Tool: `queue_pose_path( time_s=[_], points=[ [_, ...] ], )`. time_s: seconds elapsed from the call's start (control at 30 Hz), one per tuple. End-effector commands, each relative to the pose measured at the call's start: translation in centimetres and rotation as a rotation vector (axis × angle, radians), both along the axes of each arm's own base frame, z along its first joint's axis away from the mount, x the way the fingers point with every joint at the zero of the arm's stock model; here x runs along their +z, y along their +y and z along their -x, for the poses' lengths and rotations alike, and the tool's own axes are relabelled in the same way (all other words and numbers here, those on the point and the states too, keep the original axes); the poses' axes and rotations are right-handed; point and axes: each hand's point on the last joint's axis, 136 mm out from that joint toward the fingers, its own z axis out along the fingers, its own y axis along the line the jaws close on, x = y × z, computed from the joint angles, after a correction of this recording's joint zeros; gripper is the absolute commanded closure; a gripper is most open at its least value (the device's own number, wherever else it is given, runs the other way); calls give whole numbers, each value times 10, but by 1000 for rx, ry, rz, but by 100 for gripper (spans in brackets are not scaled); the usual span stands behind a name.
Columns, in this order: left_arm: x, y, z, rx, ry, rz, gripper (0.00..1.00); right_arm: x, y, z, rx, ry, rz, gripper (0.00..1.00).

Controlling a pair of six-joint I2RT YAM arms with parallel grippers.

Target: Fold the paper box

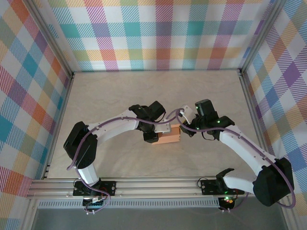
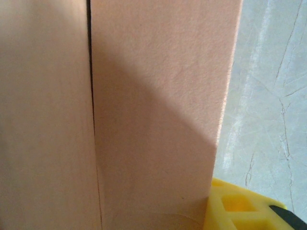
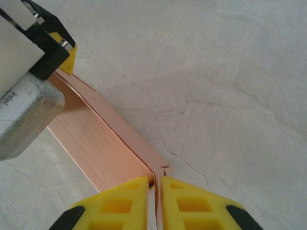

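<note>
The paper box is a small salmon-orange card box lying mid-table between the two arms. My left gripper holds its left end. In the left wrist view the box's card sits very close, pressed against one yellow finger, and the other finger is hidden behind it. My right gripper is at the box's right end. In the right wrist view the box runs away to the upper left, and my right gripper is shut on a thin upright card edge at its near corner.
The pale marbled tabletop stretches behind and around the box, fenced by checked walls and an aluminium frame at the near edge. The left arm's camera housing looms close at the upper left of the right wrist view.
</note>
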Motion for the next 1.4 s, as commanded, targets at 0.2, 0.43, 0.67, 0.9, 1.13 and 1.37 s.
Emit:
queue_pose_path(
  time_s=[0.2, 0.43, 0.67, 0.9, 1.13, 1.37],
  points=[
    [-11, 3, 8, 10, 68, -21, 62, -5, 3, 2, 20, 18, 8, 91],
    [-12, 3, 6, 11, 63, -23, 61, -4, 3, 4, 32, 28, 10, 100],
    [-11, 1, 3, 19, 44, -13, 51, 3, 5, -8, -77, 28, -54, 100],
    [-16, 0, 2, 26, 60, -26, 62, 4, 5, -10, -242, 59, -91, 100],
    [-16, -1, 0, 32, 52, -22, 61, 3, -10, -20, -473, -2, -130, 100],
    [-17, 0, -4, 50, 40, -31, 59, -2, -11, -23, -613, -35, -172, 100]
  ],
)
